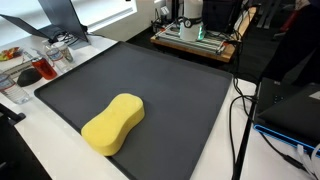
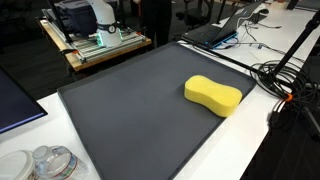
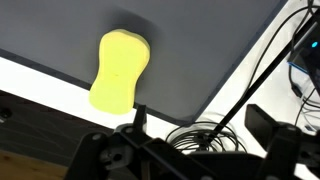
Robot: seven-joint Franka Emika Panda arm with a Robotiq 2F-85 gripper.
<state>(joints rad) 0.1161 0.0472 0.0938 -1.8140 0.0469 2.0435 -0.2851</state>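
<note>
Gripper (image 3: pixel 200 125) released, fingers (image 3: pixel 139 118) wide apart, sponge (image 3: pixel 120 70) just beyond one fingertip, on mat (image 3: pixel 200 50) near its edge, cables (image 3: pixel 215 128) between the fingers, clear tub (image 2: pixel 50 162) off the mat corner, contents unclear, wide mat surface past the sponge.

In the wrist view the gripper (image 3: pixel 200 120) is cut off by the lower edge, and what is shown of its jaws and body is rendered dark and blurred. In an exterior view the glassware (image 1: pixel 47 62) crowded at a corner of the worktop (image 1: pixel 40 140) is too small to be told apart, and the clear container (image 1: pixel 8 55) beside it is cropped by the edge. In an exterior view the clear containers (image 2: pixel 45 163) are cut by the lower edge, and the cables (image 2: pixel 278 75) are carried out of the picture.
</note>
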